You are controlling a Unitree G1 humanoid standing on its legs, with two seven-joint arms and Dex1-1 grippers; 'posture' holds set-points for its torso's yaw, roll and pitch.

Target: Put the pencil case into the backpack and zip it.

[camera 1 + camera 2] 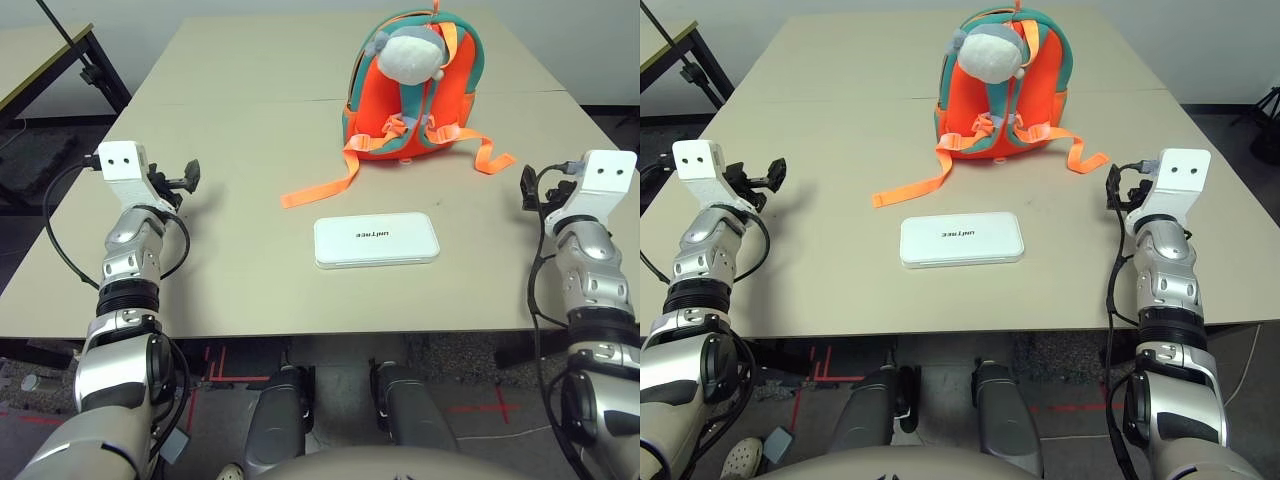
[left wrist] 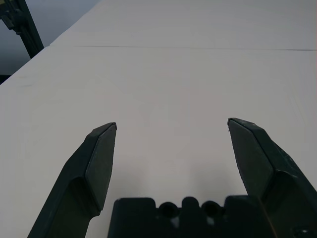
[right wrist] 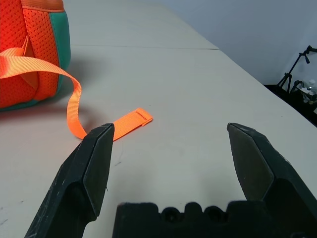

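Left eye view: pencil case (image 1: 376, 241) flat before backpack (image 1: 414, 88); left end effector (image 2: 172, 130), right end effector (image 3: 171, 130) spread, empty.

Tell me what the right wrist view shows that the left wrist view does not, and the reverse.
Only the right wrist view shows part of the orange backpack and one loose orange strap lying on the table, with a tripod beyond the table's edge. Only the left wrist view shows a dark frame past the table's far corner; no task thing appears there. Both show bare beige tabletop, with a seam across it, and open jaws holding nothing.
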